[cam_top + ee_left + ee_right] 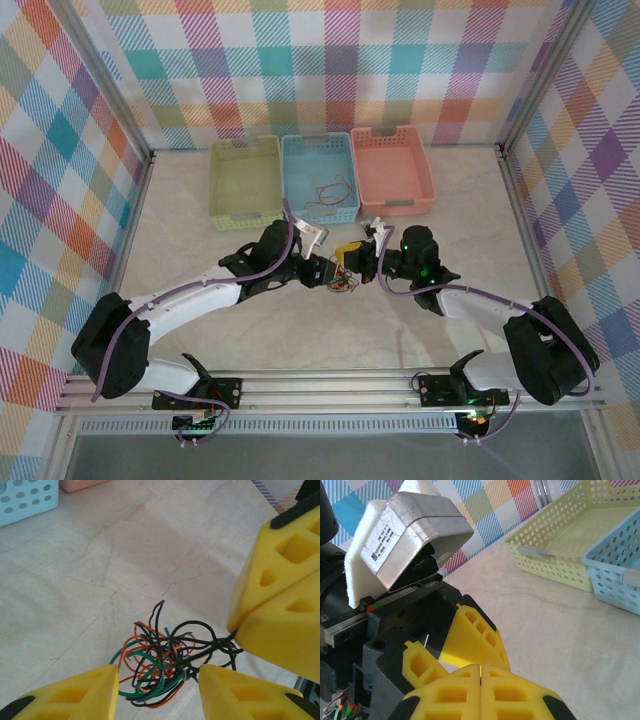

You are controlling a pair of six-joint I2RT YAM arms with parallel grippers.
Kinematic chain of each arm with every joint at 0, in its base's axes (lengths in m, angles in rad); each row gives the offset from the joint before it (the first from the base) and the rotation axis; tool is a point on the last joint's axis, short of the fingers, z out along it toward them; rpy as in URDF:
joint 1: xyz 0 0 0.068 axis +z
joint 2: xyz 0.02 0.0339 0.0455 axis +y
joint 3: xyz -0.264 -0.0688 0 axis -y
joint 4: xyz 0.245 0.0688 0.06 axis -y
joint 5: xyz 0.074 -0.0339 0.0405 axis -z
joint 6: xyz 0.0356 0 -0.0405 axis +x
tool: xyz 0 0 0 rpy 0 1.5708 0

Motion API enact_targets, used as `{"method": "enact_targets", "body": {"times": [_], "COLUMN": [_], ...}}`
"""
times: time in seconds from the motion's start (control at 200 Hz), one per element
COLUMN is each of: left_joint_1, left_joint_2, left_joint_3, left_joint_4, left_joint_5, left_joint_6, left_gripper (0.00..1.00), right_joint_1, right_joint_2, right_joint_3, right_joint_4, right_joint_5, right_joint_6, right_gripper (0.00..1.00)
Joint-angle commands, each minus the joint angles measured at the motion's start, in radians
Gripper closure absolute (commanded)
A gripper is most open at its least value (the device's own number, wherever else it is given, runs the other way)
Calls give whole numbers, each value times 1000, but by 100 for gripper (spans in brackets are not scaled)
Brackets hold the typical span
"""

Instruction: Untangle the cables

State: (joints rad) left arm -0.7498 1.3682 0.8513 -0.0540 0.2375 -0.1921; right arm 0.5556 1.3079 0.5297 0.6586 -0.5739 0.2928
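I have the pale marble-look table (470, 240) in the overhead view, with the left arm (190, 305) and right arm (480, 310) reaching in so that their wrists meet near the middle. Along the far edge three perforated baskets stand side by side: a green basket (245, 180) on the left, a blue basket (310, 165) in the centre and a pink basket (390, 165) on the right.

The left gripper (159, 669) has its yellow jaws spread apart, and the cables (155, 665) hang above the table as one tangled clump of red, orange, green and black, right in the gap between its fingertips and spilling a little beyond them. The right gripper (480, 666) is clenched, its two yellow fingers pressed flat against each other. From the left wrist I see black strands of the clump running into the seam at its tip, so it is pinching the cables from the right side of the clump.

A thin reddish strand (330, 190) lies apart from the clump, on the floor of the blue basket.

From the right wrist I see a silver housing (415, 530) carrying a white label (377, 545) with black print. The lettering is too small for me to read.
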Motion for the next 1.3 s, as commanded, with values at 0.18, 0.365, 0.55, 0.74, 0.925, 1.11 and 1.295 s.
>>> {"method": "enact_targets", "body": {"times": [0.18, 0.365, 0.55, 0.74, 0.925, 1.11, 1.295], "left_joint_1": [-10, -10, -11, -10, -11, -11, -10], "left_joint_2": [27, 40, -3, 34, 77, 83, 73], "left_joint_3": [33, 26, -33, -5, 32, 42, 39], "left_joint_4": [76, 135, 227, 233, 216, 196, 179], "left_joint_5": [-45, -50, -70, -76, -51, -73, -102], "left_joint_6": [-35, -42, -38, -36, -40, -50, -60], "left_gripper": [52, 52, 53, 55, 61, 82, 89], "right_joint_1": [-3, -3, -2, -2, -2, -2, -2], "right_joint_2": [18, 43, 38, 30, 27, 18, -7], "right_joint_3": [2, 9, 4, -2, -1, -2, -9], "right_joint_4": [66, 90, 110, 123, 124, 120, 103], "right_joint_5": [-88, -118, -134, -162, -177, -180, -166], "right_joint_6": [-2, 3, 5, -1, -4, -6, -12], "right_gripper": [100, 100, 100, 100, 100, 100, 100]}}
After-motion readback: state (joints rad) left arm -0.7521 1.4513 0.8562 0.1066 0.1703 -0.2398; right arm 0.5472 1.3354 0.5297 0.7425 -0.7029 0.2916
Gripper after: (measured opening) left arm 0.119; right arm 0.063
